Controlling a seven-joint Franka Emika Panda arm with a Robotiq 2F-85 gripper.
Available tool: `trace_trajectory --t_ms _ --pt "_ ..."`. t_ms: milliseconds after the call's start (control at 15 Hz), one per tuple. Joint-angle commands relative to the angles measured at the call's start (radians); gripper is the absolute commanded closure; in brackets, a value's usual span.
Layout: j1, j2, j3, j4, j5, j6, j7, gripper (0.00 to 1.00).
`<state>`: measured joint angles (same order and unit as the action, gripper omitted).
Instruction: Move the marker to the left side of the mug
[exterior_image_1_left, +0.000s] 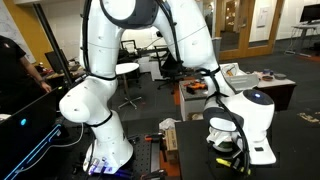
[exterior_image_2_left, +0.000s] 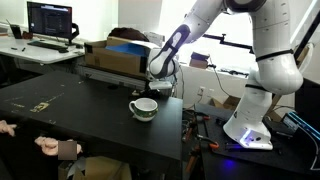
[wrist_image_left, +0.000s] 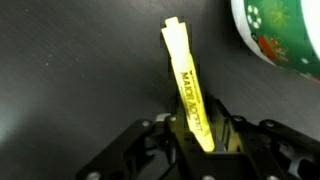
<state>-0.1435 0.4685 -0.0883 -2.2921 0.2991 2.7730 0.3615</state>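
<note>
In the wrist view the bright yellow-green marker (wrist_image_left: 185, 70) stands between my gripper's (wrist_image_left: 200, 128) two fingers, its far end pointing away over the dark tabletop. The fingers are closing on its lower end. The mug (wrist_image_left: 285, 40), white with a green patterned band, fills the top right corner of that view, a short way from the marker's tip. In an exterior view the mug (exterior_image_2_left: 143, 108) sits on the black table (exterior_image_2_left: 90, 125), and my gripper (exterior_image_2_left: 159, 88) hangs just behind and above it. The marker is too small to make out there.
A cardboard box with a blue top (exterior_image_2_left: 118, 57) stands at the table's far edge behind the mug. A monitor (exterior_image_2_left: 50, 18) sits on a desk at the back. A person's hands (exterior_image_2_left: 50, 147) rest at the table's near corner.
</note>
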Motion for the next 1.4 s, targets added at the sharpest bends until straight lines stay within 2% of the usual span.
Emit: trace_trajectory --t_ms 0,67,200,467,733,1133,1333 --pt "0.028 -0.008 -0.025 -0.016 0.022 0.036 0.039 0.94" --pt "0.029 -0.015 -0.028 -0.022 0.024 0.039 0.042 1.0" --pt "0.036 -0.028 -0.038 -0.033 0.027 0.045 0.07 0.95" --pt "0.053 -0.088 -0.073 -0.07 0.026 0.032 0.14 0.95" --pt "0.057 -0.193 -0.093 -0.157 0.029 0.052 0.155 0.95" --pt "0.087 -0.348 -0.15 -0.253 -0.041 0.075 0.244 0.95" --pt "0.108 -0.415 -0.173 -0.294 -0.134 0.117 0.323 0.95"
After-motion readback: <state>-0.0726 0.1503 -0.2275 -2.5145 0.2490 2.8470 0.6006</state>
